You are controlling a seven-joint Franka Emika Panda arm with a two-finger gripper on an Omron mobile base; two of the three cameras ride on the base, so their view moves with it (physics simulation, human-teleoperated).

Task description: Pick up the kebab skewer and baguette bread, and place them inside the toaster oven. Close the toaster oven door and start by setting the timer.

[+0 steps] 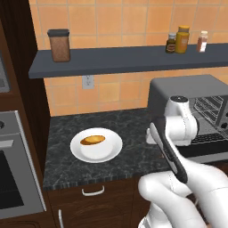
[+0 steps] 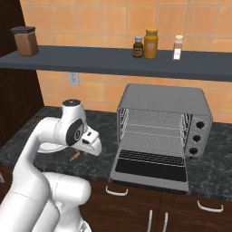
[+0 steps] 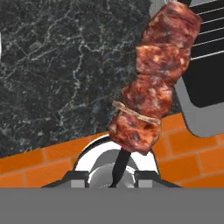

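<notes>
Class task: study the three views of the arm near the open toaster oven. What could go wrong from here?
1. In the hand view the kebab skewer of dark red-brown meat chunks sits close over the gripper, its thin stick between the tips; a narrow hold could let it swing or slip.
2. The grey toaster oven's lowered glass door juts forward, so the skewer might clip it on approach.

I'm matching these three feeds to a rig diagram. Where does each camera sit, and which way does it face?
Left base view: behind the arm's left, facing the counter, white plate with baguette bread; arm at lower right.
Right base view: behind its right, facing the open toaster oven; arm at lower left.
Hand view: on the hand, looking along the gripper at the kebab skewer.
Both base views share the toaster oven, shelf jars and arm.
</notes>
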